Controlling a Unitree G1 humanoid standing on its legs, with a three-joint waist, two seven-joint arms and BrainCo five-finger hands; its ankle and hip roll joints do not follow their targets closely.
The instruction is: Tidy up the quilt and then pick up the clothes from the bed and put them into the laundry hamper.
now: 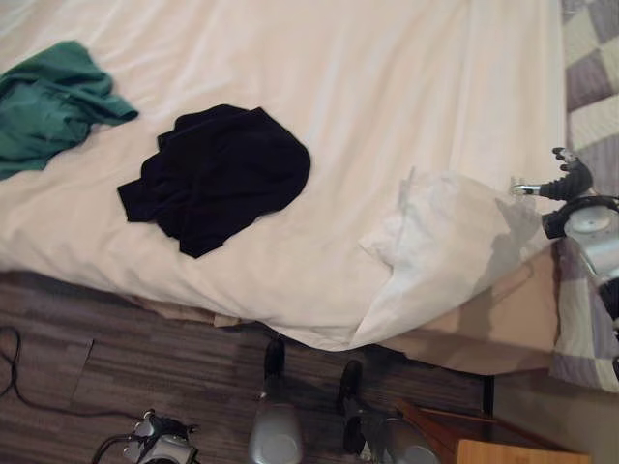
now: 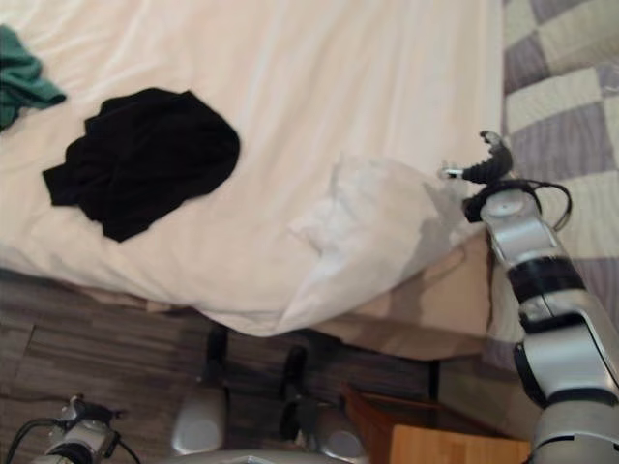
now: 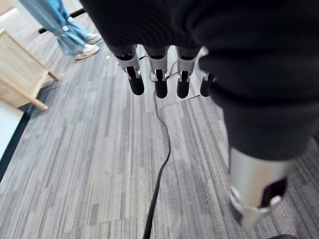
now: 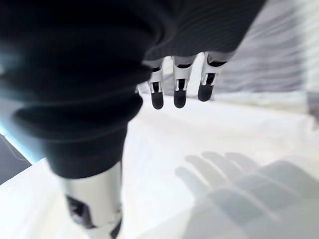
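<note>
On white quilt [image 1: 387,116]: black garment [image 1: 218,174], green garment [image 1: 48,97]; right hand [image 2: 488,159] above, left hand [image 3: 159,74] over floor, fingers straight.

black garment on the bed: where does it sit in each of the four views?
Left eye view: black garment left of centre on the white quilt, right of the green garment.
Right eye view: black garment nearer the left edge.
Left wrist view: not in it.
Right wrist view: not in it.
Shared landmark: the folded-back quilt corner, right of the black garment in both eye views.
</note>
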